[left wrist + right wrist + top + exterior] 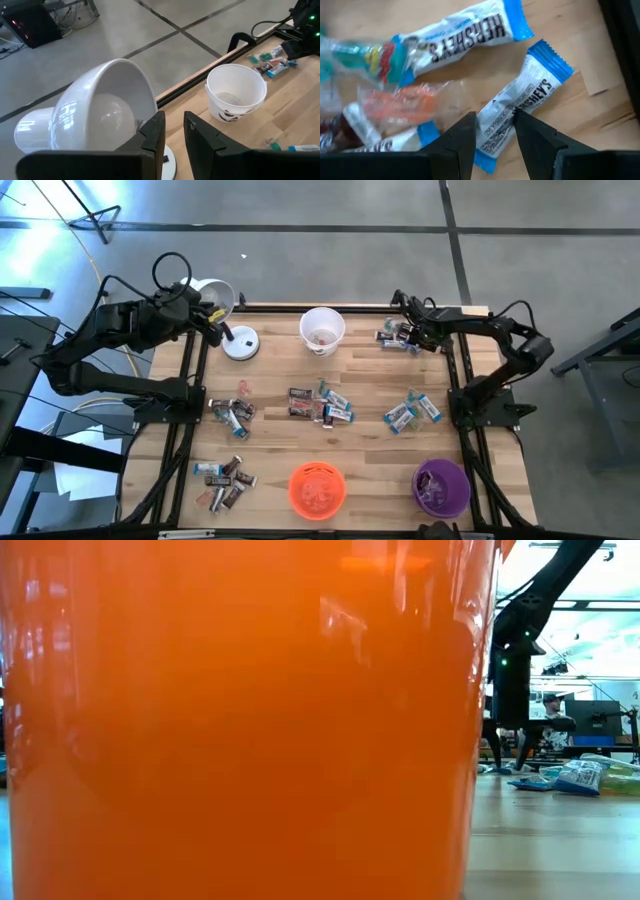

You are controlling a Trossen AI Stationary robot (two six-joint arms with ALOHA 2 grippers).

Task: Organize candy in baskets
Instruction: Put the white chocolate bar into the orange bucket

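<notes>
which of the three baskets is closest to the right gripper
The white basket, at the table's far edge beside the right gripper. The orange basket and purple basket sit along the opposite, near edge.

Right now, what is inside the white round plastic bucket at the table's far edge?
The white round plastic bucket holds only a few small reddish pieces on its floor; they are too small to identify. Its near wall hides part of the floor.
</notes>
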